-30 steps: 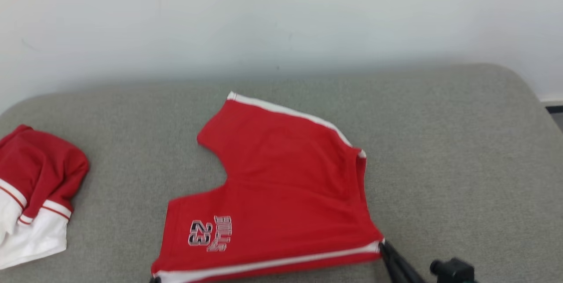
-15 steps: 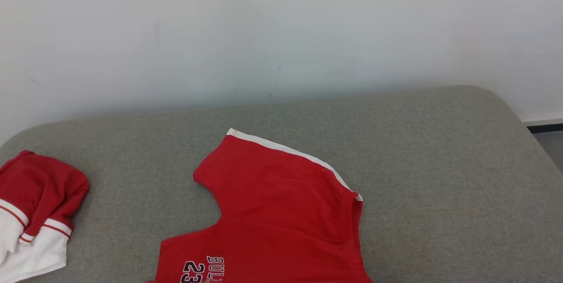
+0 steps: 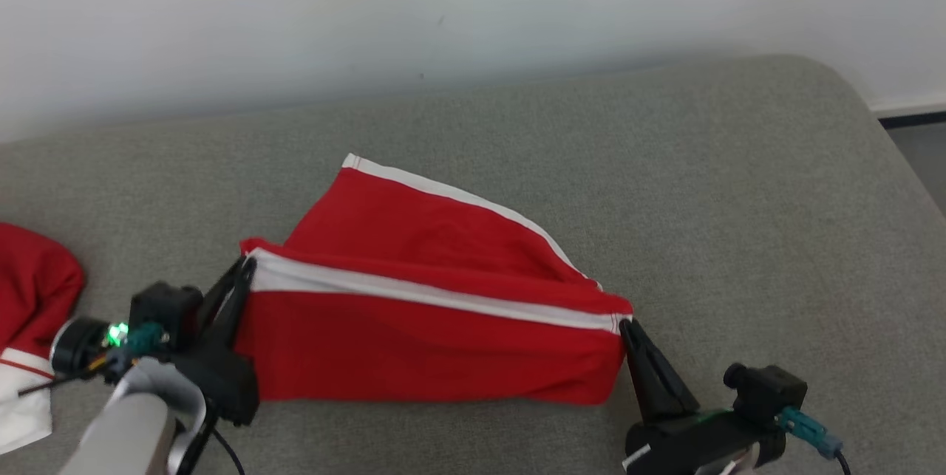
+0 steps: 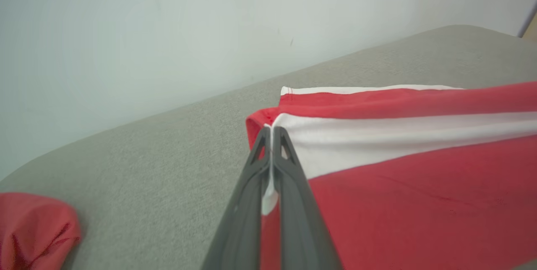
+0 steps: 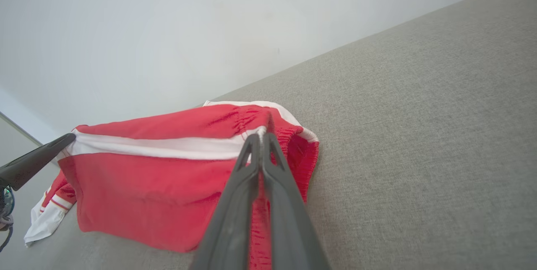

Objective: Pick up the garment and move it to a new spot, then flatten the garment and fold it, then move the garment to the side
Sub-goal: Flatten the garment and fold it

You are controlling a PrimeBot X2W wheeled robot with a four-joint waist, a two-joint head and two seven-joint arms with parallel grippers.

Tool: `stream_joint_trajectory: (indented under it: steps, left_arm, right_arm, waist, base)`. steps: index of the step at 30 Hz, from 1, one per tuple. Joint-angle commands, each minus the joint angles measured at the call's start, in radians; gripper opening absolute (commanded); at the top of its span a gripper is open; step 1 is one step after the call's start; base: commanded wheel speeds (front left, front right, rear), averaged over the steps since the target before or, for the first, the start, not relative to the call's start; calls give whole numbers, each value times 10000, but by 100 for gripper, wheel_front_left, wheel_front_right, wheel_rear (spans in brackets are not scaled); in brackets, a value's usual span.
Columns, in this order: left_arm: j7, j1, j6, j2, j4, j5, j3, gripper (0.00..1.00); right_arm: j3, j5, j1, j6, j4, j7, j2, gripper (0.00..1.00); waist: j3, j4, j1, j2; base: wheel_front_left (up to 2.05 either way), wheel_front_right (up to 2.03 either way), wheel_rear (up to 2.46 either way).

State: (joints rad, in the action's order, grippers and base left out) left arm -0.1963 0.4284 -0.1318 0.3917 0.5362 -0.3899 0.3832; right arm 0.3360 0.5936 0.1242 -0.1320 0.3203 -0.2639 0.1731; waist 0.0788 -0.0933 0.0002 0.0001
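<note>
The garment (image 3: 429,342) is a pair of red shorts with white side stripes, lying on the grey cushion. Its near half is lifted and carried back over the far half. My left gripper (image 3: 247,266) is shut on the left corner of the lifted white-striped edge (image 4: 377,135). At the waistband end, my right gripper (image 3: 627,326) is shut on the other corner of that edge (image 5: 260,135). The edge is stretched taut between the two grippers. In the right wrist view the left gripper's fingers (image 5: 37,158) show at the far left.
A second red and white garment (image 3: 29,298) lies bunched at the cushion's left edge, also seen as a red bunch (image 4: 33,228) and a red and white heap (image 5: 46,215). The grey cushion (image 3: 739,202) stretches free to the right. A white wall (image 3: 473,9) stands directly behind it.
Both grippers have raised the near striped edge and carried it back over the shorts, hiding the printed number. The head camera has also shifted.
</note>
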Motion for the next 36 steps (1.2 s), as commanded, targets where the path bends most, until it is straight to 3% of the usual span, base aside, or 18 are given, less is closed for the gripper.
stream_joint_trajectory:
  steps: [1,14,22,28,34,35,36]
  left_arm:
    - [288,1023,23,383,174,-317,618,0]
    - [594,4480,26,1340,1190,-1356,2917,0]
    - [524,5809,24,1618,1853,-1811,4108,0]
    - [245,6390,24,1518,2817,-1710,4303,0]
    - [-13,6627,24,1165,3465,-1735,4525,0]
    - [-66,6615,24,1096,3551,-1785,4538,0]
    - [-171,6602,24,1022,3631,-1838,4518,32]
  right_arm:
    - [-360,-149,506,25,68,-2,-363,0]
    - [-1545,-514,1957,25,604,-3,-1176,0]
    - [-958,-21,2473,25,448,0,-1233,0]
    - [-258,451,2740,25,575,0,-1228,0]
    - [-186,595,2932,25,623,-2,-1233,0]
    - [-256,558,2971,25,555,-2,-1231,37]
    - [-277,653,2975,25,461,-2,-1230,99]
  waist:
    - [993,-576,-2,-1]
    - [2236,-1414,-2,-1]
    - [2875,-1790,-2,-1]
    - [3145,-1896,-2,-1]
    - [3259,-1858,-2,-1]
    - [3259,-1851,-2,-1]
    - [3248,-1834,-2,-1]
  base:
    - [0,0,0]
    - [0,0,0]
    - [0,0,0]
    - [0,0,0]
    - [0,0,0]
    - [0,0,0]
    - [0,0,0]
